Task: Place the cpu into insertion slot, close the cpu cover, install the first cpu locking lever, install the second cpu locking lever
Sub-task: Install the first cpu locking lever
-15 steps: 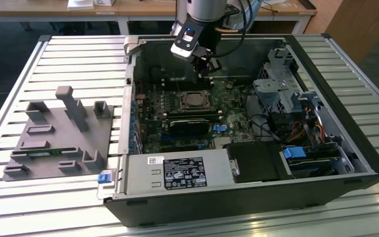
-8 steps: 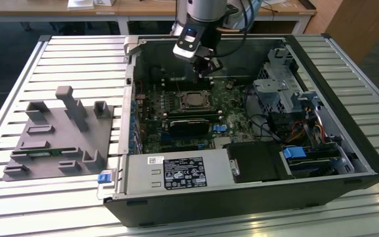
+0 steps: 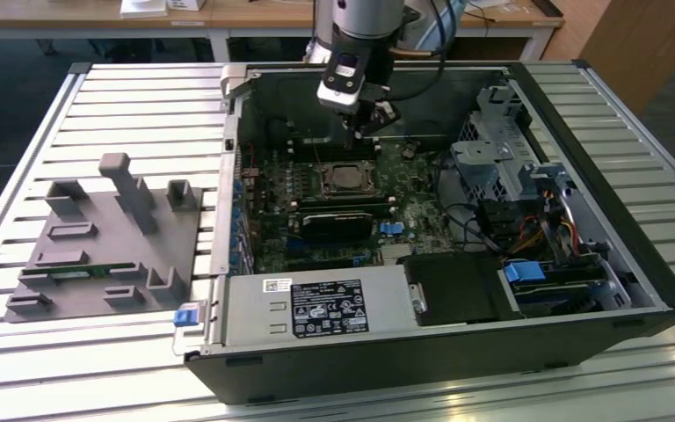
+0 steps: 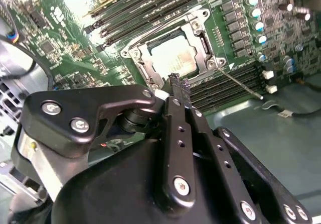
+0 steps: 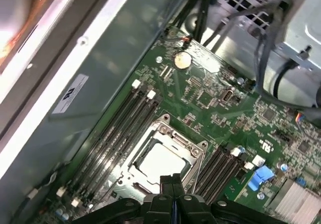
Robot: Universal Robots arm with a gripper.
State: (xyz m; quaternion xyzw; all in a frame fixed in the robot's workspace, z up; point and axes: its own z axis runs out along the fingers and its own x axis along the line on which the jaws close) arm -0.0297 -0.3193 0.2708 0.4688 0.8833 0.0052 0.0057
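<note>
Judging by the cover lying shut, the lever step was in hand. It would go best with the fingertips set squarely on the lever's end, swinging it down under its catch without scraping the board. The black two-fingered gripper [image 4: 173, 81] hung straight down just above the socket's edge, fingers pressed together and holding nothing. Beyond it, the thin dark-silver square cpu cover [image 4: 203, 45] lay flat over the pale silvery square cpu [image 4: 173, 58], seated in the small square black insertion slot [image 3: 326, 180]. Farther on, a thin silvery wire lever [image 4: 241, 84] stood free over the long black memory slots [image 4: 225, 91].
</note>
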